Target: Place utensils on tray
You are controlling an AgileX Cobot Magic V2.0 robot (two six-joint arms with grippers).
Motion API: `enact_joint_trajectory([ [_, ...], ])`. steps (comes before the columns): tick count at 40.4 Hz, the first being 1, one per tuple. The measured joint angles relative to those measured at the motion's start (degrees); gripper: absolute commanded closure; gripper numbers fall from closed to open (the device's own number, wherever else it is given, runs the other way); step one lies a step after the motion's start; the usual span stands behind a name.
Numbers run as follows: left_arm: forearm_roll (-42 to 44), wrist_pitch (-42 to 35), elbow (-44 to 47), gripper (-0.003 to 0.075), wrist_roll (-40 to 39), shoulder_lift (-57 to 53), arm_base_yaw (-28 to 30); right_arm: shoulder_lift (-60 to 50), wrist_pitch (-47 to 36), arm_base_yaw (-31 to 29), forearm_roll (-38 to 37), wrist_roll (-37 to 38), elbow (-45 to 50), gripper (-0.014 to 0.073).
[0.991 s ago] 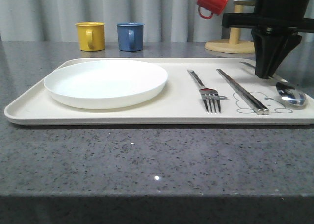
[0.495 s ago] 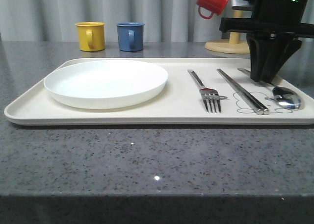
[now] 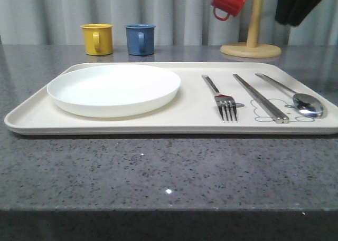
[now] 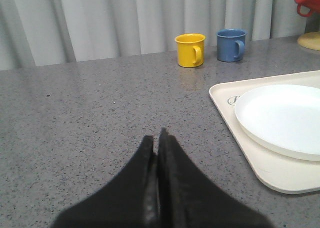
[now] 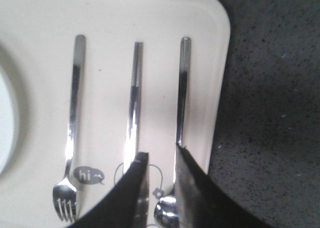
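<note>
Low front view, wrist views above, sharing tray

Soft, even light; glare on the spoon, and the right wrist view is slightly blurred.

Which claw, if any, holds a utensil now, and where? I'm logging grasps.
Neither. The left claw is shut on nothing; the right claw is open above the spoon lying on the tray.

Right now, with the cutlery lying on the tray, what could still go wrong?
1. The spoon lies close to the tray rim on the right side; a bump could possibly push it over the edge.
2. The right gripper hangs open directly above the spoon and chopsticks; if it descends it may knock them out of line.
3. The fork tines lie near the chopsticks, so a nudge may tangle them.
</note>
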Motion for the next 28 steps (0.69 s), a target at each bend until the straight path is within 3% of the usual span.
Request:
enact_joint_trajectory([
  [6,0.0,0.0,0.0,0.0738,0.0,0.0,0.0,-7.1,0.8,0.0,0.0,-2.2,0.0,0.0722],
  [16,0.0,0.0,0.0,0.0738,0.0,0.0,0.0,-20.1,1.0,0.0,0.0,-4.5,6.3,0.0715],
  [22,0.0,0.0,0.0,0.0738,0.0,0.0,0.0,-30.8,0.7,0.0,0.1,-5.1,17.1,0.0715],
  [28,0.0,0.0,0.0,0.0738,0.0,0.0,0.0,-41.7,-6.0,0.0,0.1,-7.6,30.0,0.0715],
])
